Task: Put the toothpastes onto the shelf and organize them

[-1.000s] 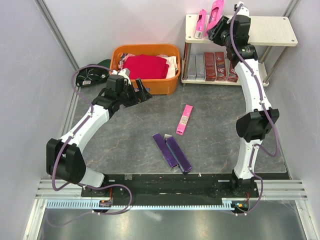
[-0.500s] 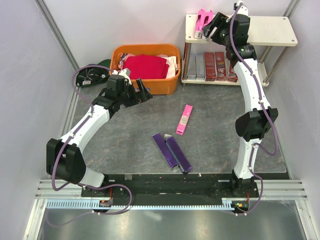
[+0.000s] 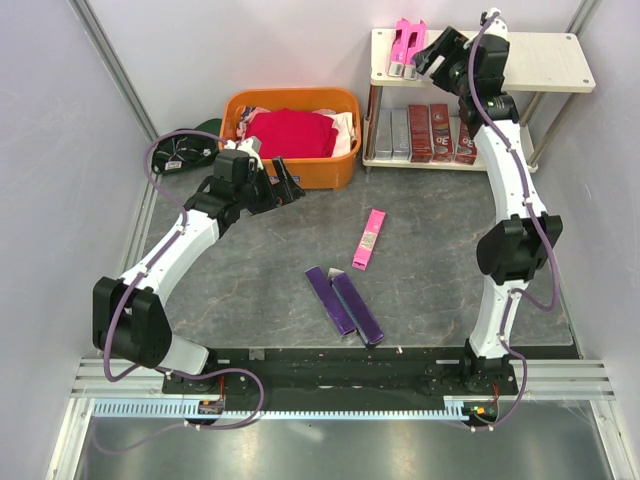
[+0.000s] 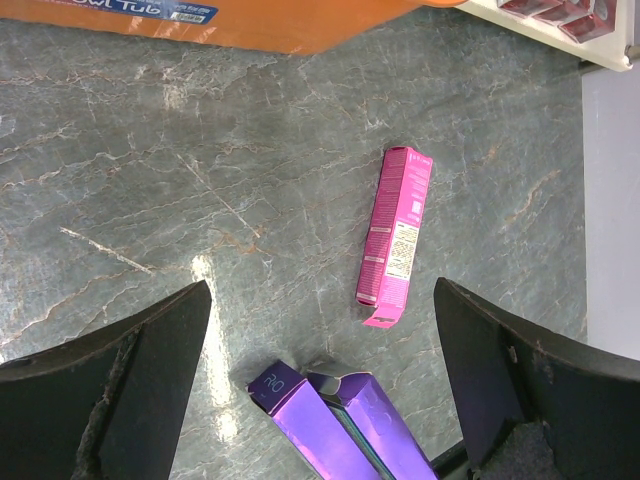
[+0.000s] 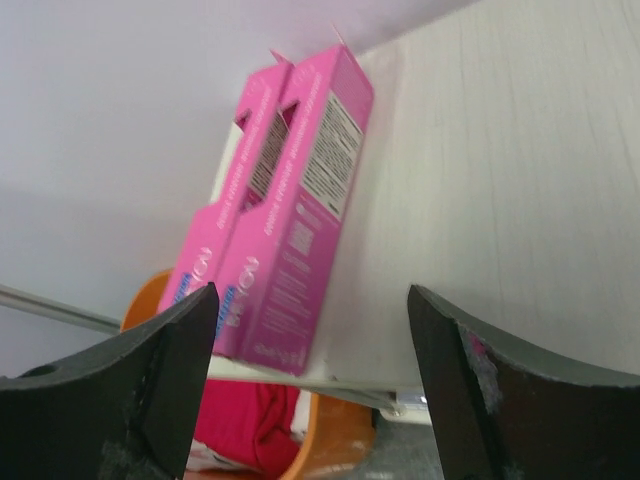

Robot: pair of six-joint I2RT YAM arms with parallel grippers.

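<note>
Right hand (image 3: 432,52), jaws apart and empty, hovers beside two pink toothpastes (image 3: 407,47) lying at the left edge of the shelf (image 3: 540,50) top board, where a stray brush could knock them off, while the left hand (image 3: 283,180) hangs wide open above the bench (image 3: 250,280).

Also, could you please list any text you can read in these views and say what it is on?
"owl Tub": white print on the orange basket, cut off by the frame edge.
Too small to read: print on the pink toothpaste on the table.
Unclear: letters on the purple toothpaste flap.
Blurred: print on the pink toothpastes on the shelf.
</note>
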